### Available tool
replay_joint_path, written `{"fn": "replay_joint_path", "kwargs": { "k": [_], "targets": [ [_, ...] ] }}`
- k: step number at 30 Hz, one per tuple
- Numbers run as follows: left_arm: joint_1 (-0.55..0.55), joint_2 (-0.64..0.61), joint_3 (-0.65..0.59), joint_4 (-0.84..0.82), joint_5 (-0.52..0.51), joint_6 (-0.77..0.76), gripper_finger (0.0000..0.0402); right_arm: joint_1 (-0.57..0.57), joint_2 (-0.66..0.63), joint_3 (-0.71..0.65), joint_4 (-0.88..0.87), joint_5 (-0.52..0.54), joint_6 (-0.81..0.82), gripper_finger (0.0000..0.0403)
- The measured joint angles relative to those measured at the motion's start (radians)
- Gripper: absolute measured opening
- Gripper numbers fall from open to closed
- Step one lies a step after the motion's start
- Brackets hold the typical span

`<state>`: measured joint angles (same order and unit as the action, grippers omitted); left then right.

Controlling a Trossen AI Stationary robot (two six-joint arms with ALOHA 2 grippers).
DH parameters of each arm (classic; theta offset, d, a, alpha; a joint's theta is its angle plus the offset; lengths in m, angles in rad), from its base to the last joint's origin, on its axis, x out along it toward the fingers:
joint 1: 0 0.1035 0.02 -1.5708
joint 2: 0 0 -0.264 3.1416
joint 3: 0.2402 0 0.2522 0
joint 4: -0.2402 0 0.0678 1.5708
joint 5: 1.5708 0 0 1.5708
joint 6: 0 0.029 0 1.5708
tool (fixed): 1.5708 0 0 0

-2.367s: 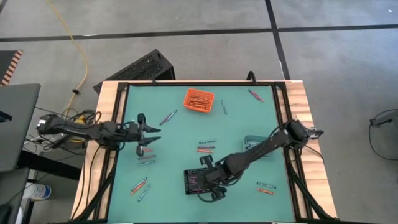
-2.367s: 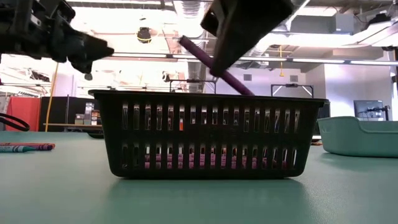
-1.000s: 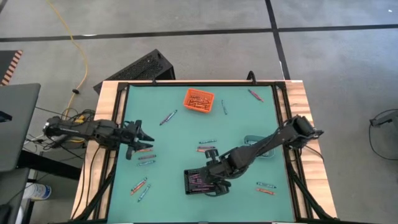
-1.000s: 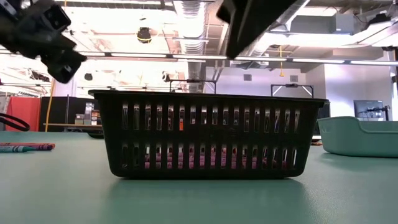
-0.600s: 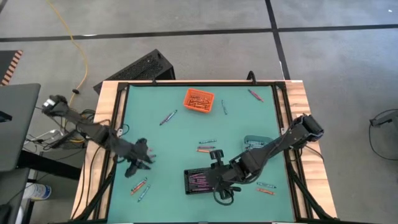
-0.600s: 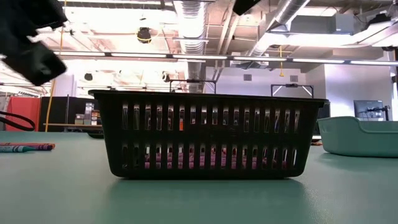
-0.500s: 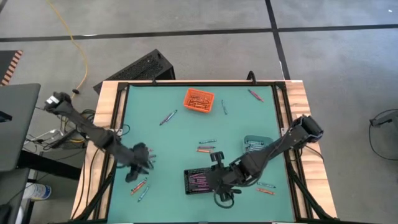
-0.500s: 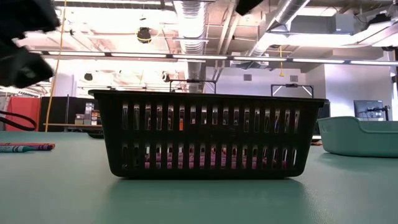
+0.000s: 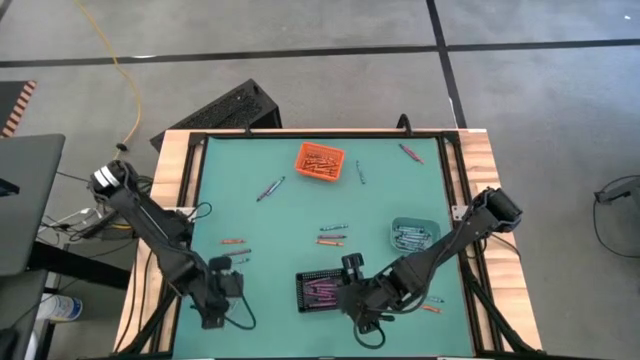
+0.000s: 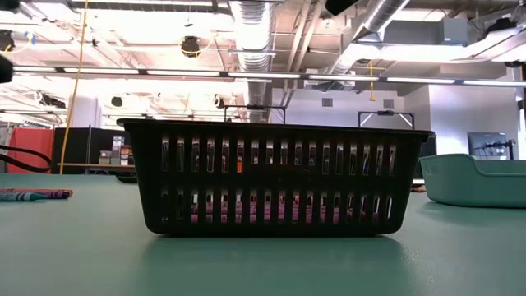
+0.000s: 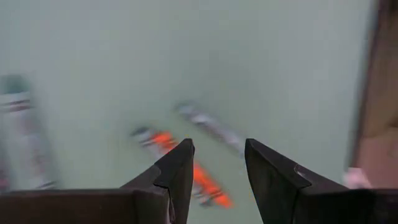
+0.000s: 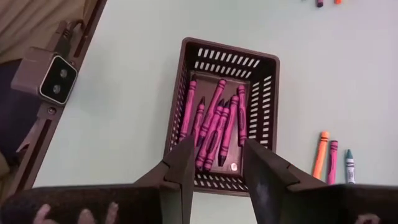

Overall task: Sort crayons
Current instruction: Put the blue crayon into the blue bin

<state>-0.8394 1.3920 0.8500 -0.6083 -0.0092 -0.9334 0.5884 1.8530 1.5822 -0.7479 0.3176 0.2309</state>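
Teal mat. High view: left gripper (image 9: 213, 297) hangs over the near-left part of the table, loose crayons (image 9: 236, 243) just beyond it; right gripper (image 9: 362, 303) sits just beside the black bin (image 9: 318, 292), the teal bin (image 9: 412, 235) and orange bin (image 9: 319, 160) farther off.

Low view: black bin's slatted wall, purple showing through; only bits of the grippers visible at the top and left edges.

Left wrist view: fingers (image 11: 177, 168) apart, nothing between; an orange crayon (image 11: 186, 167) lies directly ahead, a grey one (image 11: 211, 127) just beyond. Best to straddle only the orange, square across its length.

Right wrist view: fingers (image 12: 180, 163) apart, empty, above the purple crayons (image 12: 214, 123) in the bin.
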Motion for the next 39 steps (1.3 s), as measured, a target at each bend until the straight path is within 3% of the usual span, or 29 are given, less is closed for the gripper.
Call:
{"fn": "replay_joint_path", "kwargs": {
  "k": [10, 26, 39],
  "targets": [
    [0.026, 0.149, 0.015, 0.034, 0.092, -0.052, 0.0132, -0.002, 0.000, 0.000, 0.001, 0.000, 0.005, 0.0128],
    [0.050, 0.213, 0.015, 0.039, 0.065, 0.005, 0.0130, -0.002, 0.000, 0.000, 0.000, 0.000, 0.005, 0.0128],
    [0.090, 0.213, 0.015, 0.039, -0.007, 0.063, 0.0064, 0.000, 0.000, 0.001, 0.000, -0.001, 0.008, 0.0128]
  ]
}}
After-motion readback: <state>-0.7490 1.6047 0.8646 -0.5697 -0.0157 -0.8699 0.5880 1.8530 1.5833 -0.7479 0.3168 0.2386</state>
